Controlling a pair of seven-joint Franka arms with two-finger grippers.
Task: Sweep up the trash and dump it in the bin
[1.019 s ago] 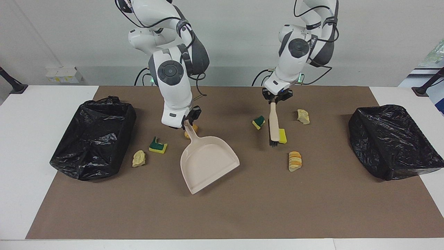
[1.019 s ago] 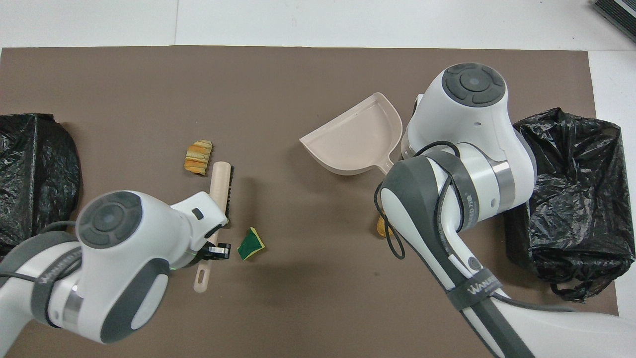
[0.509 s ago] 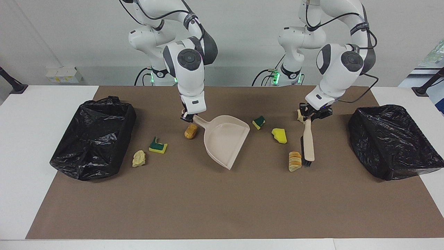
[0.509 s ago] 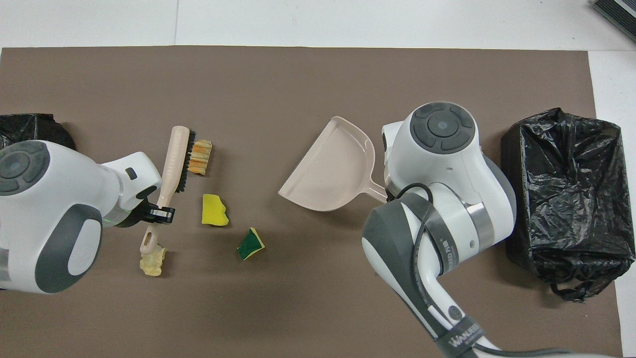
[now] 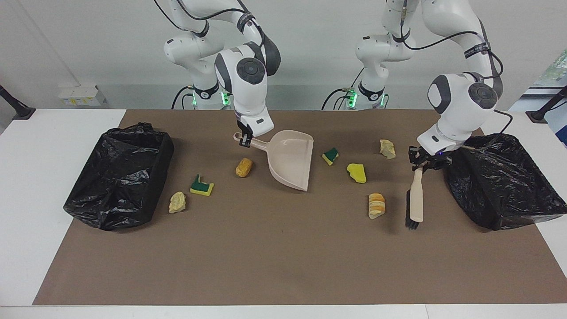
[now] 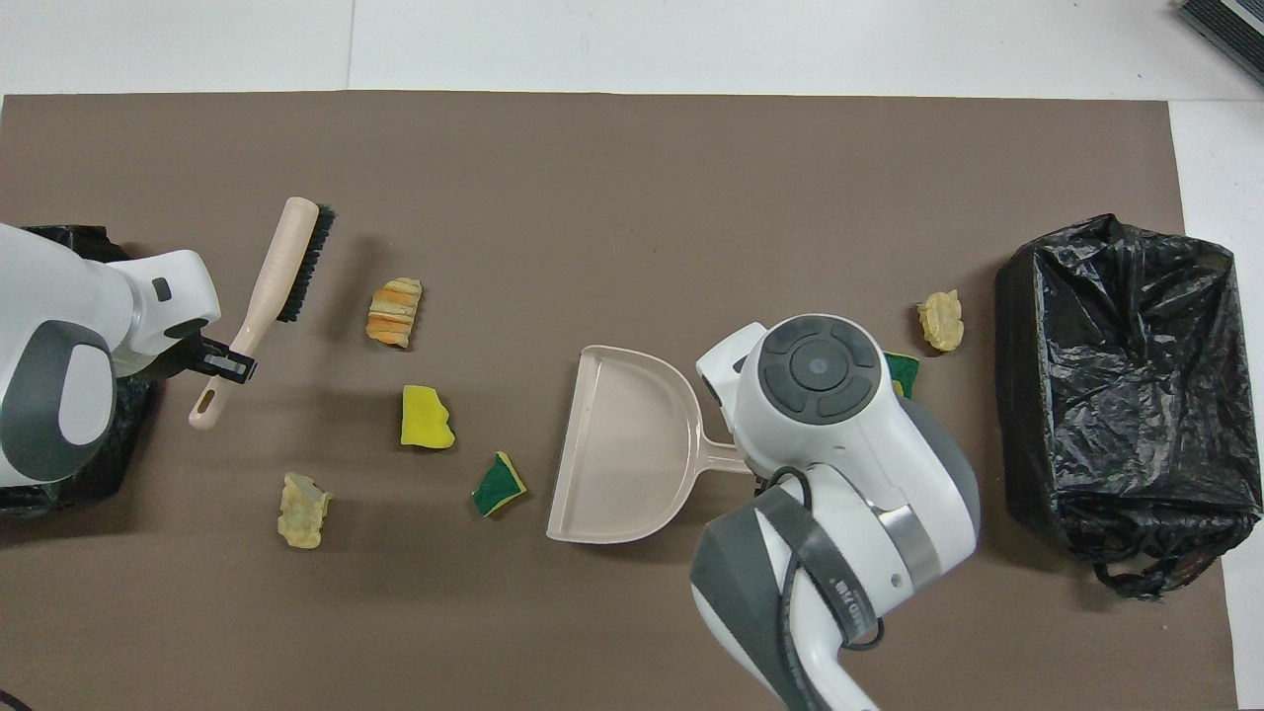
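Trash (image 5: 376, 205) scattered on mat, dustpan (image 5: 290, 160) and brush (image 5: 415, 202) apparently lifted

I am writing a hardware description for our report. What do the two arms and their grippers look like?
Both arms are glossy white with dark grey joint sections, round grey joint caps and black cables along the links. Green lights glow at both bases. The left gripper and the right gripper are small and black.
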